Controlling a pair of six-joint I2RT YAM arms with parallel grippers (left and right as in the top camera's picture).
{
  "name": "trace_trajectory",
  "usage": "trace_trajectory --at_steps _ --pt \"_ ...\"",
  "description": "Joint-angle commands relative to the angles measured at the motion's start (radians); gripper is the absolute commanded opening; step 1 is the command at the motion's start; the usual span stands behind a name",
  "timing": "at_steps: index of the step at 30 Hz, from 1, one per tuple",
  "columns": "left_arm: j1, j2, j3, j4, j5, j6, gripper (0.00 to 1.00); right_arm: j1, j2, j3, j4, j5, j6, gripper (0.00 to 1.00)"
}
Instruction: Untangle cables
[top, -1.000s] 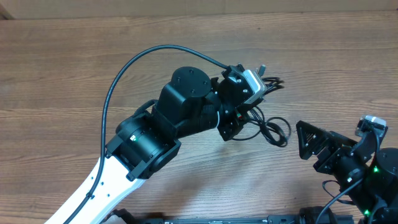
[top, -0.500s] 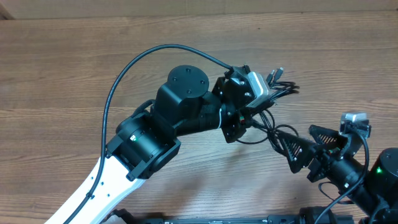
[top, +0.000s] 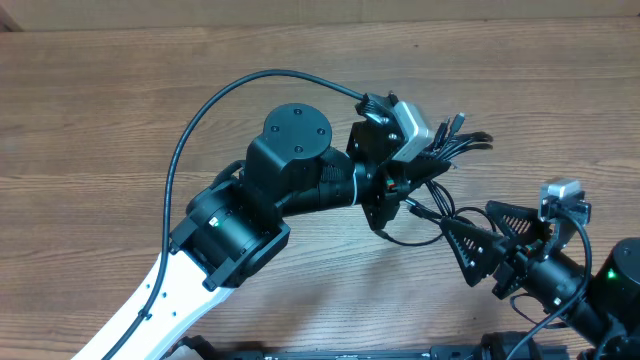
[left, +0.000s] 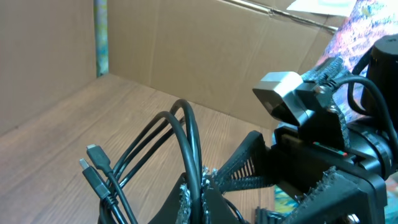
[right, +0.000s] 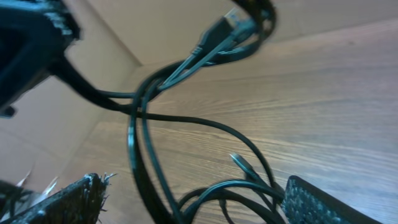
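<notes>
Several cables (top: 462, 141) hang bunched from the left tool (top: 420, 165), clamped on them above the counter (top: 100, 120). Their loops droop toward the right tool (top: 488, 242), whose jaws stand apart. Separating is underway; the next move calls for pinching a single loop.

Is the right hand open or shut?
Open. The right hand has its fingers wide apart either side of the cables, not clamped.
</notes>
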Motion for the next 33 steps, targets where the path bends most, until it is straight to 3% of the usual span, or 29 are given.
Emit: trace_trajectory --at_steps 1,5,16,25,26,30,33 --pt "0.003 -0.021 0.021 0.012 0.019 -0.105 0.04 -0.002 -0.003 0.018 0.018 -0.071 -0.039 0.9" --pt "0.003 -0.021 0.021 0.015 0.019 -0.172 0.04 -0.002 -0.003 0.018 0.016 -0.071 -0.042 0.82" --pt "-0.044 0.003 0.021 0.077 0.019 -0.224 0.04 -0.002 -0.003 0.018 0.013 -0.082 -0.055 0.75" --pt "-0.058 0.006 0.021 0.083 0.023 -0.235 0.04 -0.002 -0.003 0.018 0.005 -0.05 -0.061 0.44" --pt "-0.057 0.006 0.021 0.084 0.04 -0.235 0.04 -0.002 -0.003 0.018 -0.002 -0.014 -0.061 0.37" --pt "-0.055 0.006 0.021 0.084 0.098 -0.257 0.04 -0.002 -0.003 0.018 -0.023 0.092 -0.06 0.24" --pt "-0.054 0.005 0.021 0.084 0.132 -0.257 0.04 -0.002 -0.003 0.018 -0.041 0.19 -0.06 0.19"
